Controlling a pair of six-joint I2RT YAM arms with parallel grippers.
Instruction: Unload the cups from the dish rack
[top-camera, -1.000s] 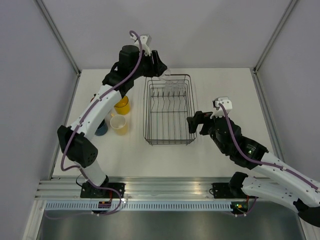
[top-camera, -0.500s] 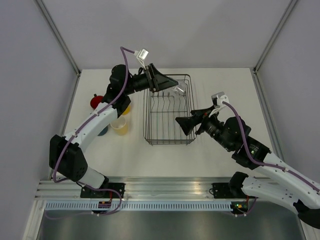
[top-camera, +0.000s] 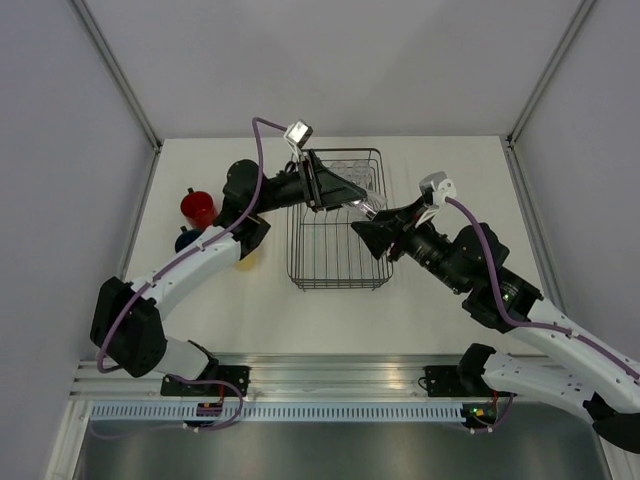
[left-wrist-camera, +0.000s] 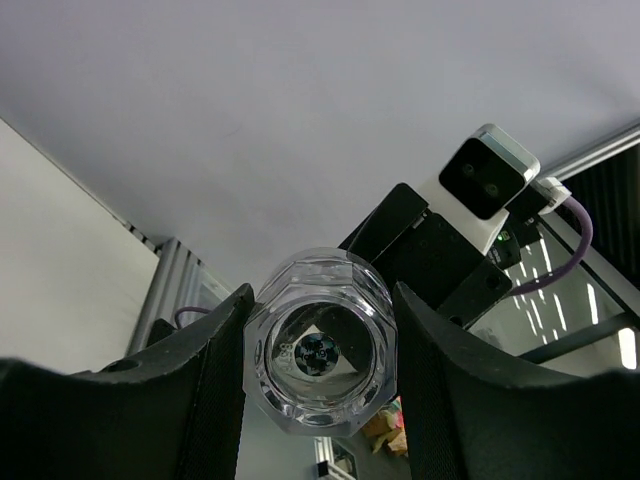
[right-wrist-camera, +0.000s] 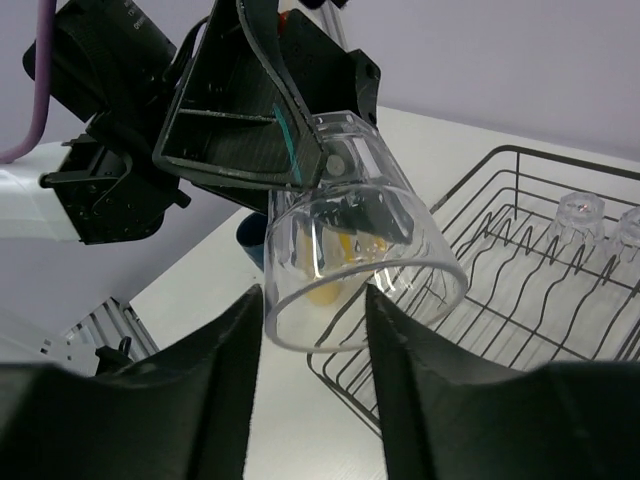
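A clear glass tumbler (top-camera: 369, 204) hangs in the air over the right side of the dish rack (top-camera: 336, 283). My left gripper (top-camera: 354, 197) is shut on its base end (left-wrist-camera: 320, 350), with the mouth pointing at my right arm. My right gripper (top-camera: 367, 227) has come up to that mouth. In the right wrist view its fingers (right-wrist-camera: 225, 370) stand close on either side of the lower rim of the tumbler (right-wrist-camera: 350, 250); whether they press on the glass does not show. Two more tumblers (right-wrist-camera: 582, 212) stand upside down at the rack's far end.
A red mug (top-camera: 198, 208) and a dark blue mug (top-camera: 187, 240) stand on the table left of the rack. A yellow mug (top-camera: 246, 262) is partly hidden under the left arm. The rack's upright tines (right-wrist-camera: 530, 260) lie right under the held tumbler.
The left arm has swung the tumbler from the rack's far end rightward over the rack. The right gripper has risen left to meet it, and its jaws have narrowed around the rim.
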